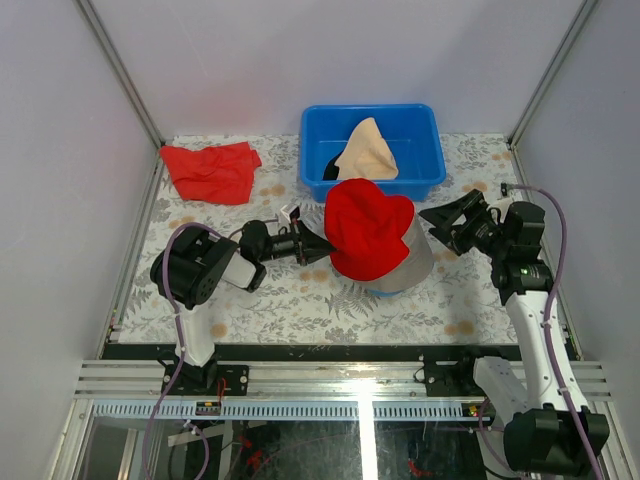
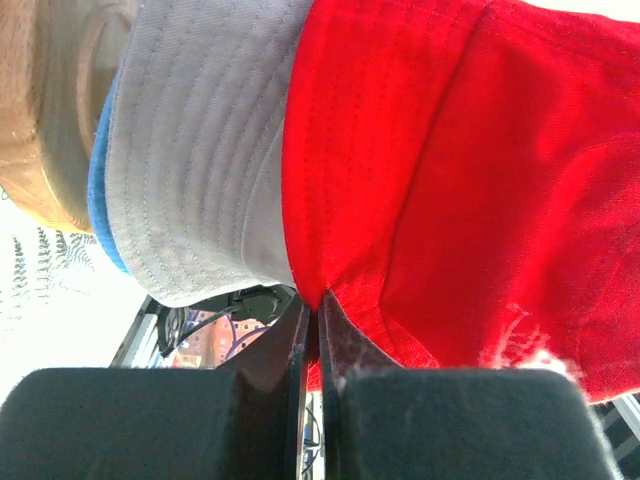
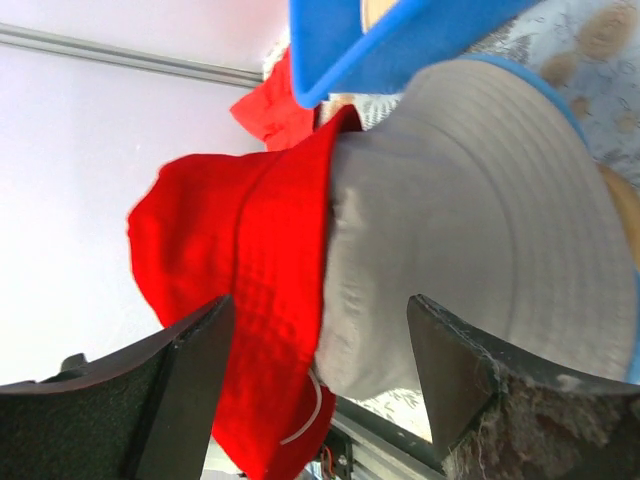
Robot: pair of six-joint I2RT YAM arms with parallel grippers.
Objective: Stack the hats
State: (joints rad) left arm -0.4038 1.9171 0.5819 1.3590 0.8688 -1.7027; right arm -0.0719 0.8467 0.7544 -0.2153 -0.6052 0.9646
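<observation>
The red hat sits crooked over the grey-khaki hat. A blue hat's brim peeks out underneath. My left gripper is on the stack's left side, shut on the red hat's brim. In the left wrist view the red hat is pinched between the closed fingers of the left gripper, beside the grey-khaki hat. My right gripper stands open just right of the stack. In its own view the right gripper has the red hat and grey-khaki hat ahead of its spread fingers. The peach-beige hat lies in the blue bin.
A flat red cloth lies at the back left of the table. The blue bin stands directly behind the stack. A wooden stand shows under the hats in the left wrist view. Grey walls enclose the table on three sides.
</observation>
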